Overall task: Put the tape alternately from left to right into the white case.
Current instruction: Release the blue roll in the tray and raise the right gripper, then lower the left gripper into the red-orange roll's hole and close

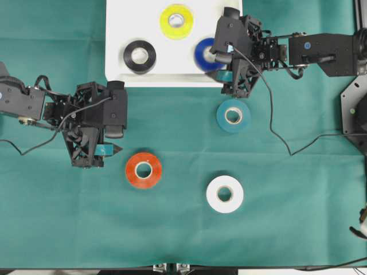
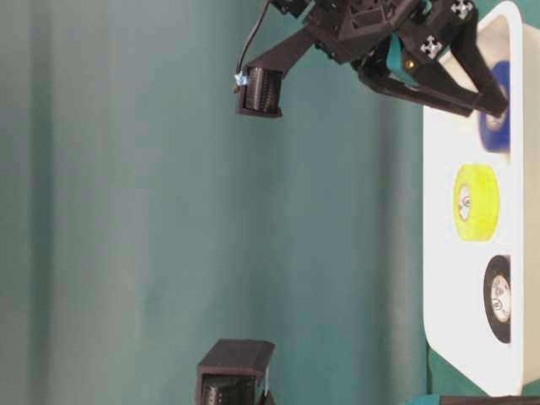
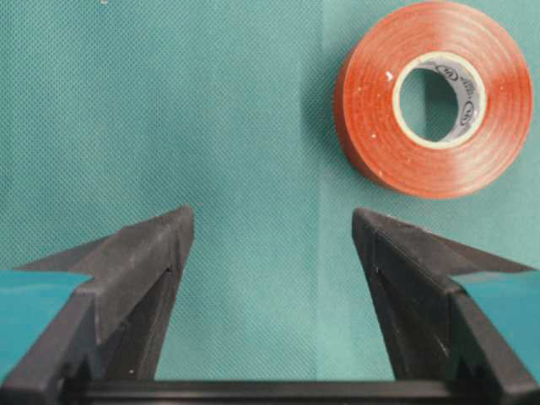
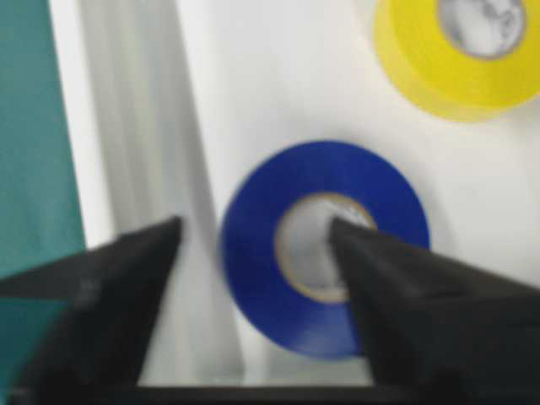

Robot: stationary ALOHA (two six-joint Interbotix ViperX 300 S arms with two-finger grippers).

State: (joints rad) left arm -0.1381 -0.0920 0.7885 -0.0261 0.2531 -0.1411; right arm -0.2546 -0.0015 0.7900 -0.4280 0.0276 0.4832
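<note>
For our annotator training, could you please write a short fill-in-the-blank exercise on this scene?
1. The shallow white plastic case holds ___ glossy tape rolls.
2. The right gripper, jaws open, hovers over the ___ roll.
3. The red-orange tape roll lies on the ___ cloth.
4. The left gripper has its jaws ___.

Missing words: three; blue; green; open

Finely woven matt green cloth (image 3: 211, 118) being seen across the table, glossy red-orange tape (image 3: 434, 97) (pale papery core), smooth white plastic case (image 1: 117, 57), shiny blue roll (image 4: 325, 249), matt black gripper fingers (image 3: 139, 270).
</note>
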